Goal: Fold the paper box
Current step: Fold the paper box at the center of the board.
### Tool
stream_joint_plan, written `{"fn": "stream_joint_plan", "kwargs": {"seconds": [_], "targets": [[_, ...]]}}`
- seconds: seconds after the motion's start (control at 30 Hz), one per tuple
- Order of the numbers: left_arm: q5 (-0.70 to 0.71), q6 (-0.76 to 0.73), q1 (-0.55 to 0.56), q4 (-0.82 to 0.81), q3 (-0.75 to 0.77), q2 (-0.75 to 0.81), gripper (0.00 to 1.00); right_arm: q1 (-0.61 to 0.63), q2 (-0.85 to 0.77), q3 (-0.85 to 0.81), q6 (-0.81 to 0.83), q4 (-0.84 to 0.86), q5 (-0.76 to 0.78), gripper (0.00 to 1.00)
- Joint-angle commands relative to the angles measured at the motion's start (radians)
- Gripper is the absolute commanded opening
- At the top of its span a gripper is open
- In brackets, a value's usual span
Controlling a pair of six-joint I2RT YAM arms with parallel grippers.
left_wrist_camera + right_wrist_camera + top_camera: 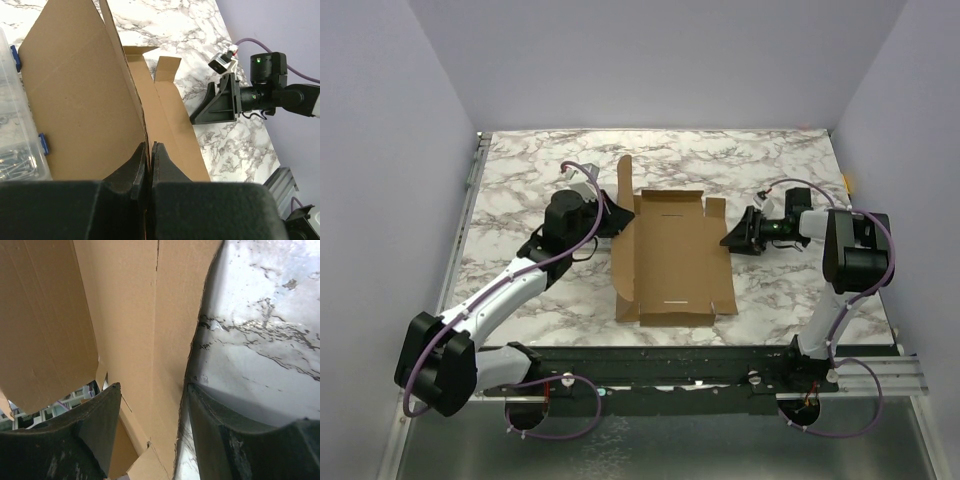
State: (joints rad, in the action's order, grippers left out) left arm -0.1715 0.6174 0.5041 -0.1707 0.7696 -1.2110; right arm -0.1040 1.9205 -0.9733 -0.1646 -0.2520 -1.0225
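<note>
marble-pattern table [520,175] carries the work.

1. far left, left wrist view: i see a clear plastic case [17,125] holding small metal parts. it has blue clips on its side and sits just beside the raised cardboard panel.

2. left pincer [148,152]: closed. both fingers pinch the near edge of the left panel of the paper box [670,255]. that panel stands tilted up off the table.

3. paper box: a brown die-cut sheet lying at the middle of the table, between the two arms. the base panel lies flat, the left side is lifted, and one narrow flap stands up at the far left corner. short tabs show at the right corners.

4. right pincer [734,238]: open, fingers well apart, at the right edge of the box. in its wrist view the cardboard's right strip lies between the two fingers. i cannot tell whether either finger touches it.
</note>
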Motion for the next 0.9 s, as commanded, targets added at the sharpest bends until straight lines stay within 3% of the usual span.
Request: {"fn": "stream_joint_plan", "kwargs": {"seconds": [0.0, 0.17, 0.4, 0.67, 0.87], "targets": [[-0.037, 0.011, 0.002, -0.04, -0.006, 0.027, 0.0, 0.024, 0.011, 0.009, 0.033, 0.013, 0.131, 0.61], [-0.082, 0.048, 0.002, -0.083, 0.076, -0.016, 0.0, 0.024, 0.011, 0.016, 0.033, 0.01, 0.148, 0.61], [-0.068, 0.048, 0.002, -0.116, 0.066, -0.001, 0.0, 0.023, -0.014, 0.027, 0.026, 0.015, 0.167, 0.62], [-0.01, -0.002, 0.003, -0.01, 0.096, -0.014, 0.0, 0.023, -0.205, 0.061, 0.077, 0.007, 0.262, 0.6], [-0.008, -0.01, 0.002, 0.007, 0.138, -0.054, 0.0, 0.023, -0.259, 0.065, 0.112, -0.036, 0.285, 0.6]]}}
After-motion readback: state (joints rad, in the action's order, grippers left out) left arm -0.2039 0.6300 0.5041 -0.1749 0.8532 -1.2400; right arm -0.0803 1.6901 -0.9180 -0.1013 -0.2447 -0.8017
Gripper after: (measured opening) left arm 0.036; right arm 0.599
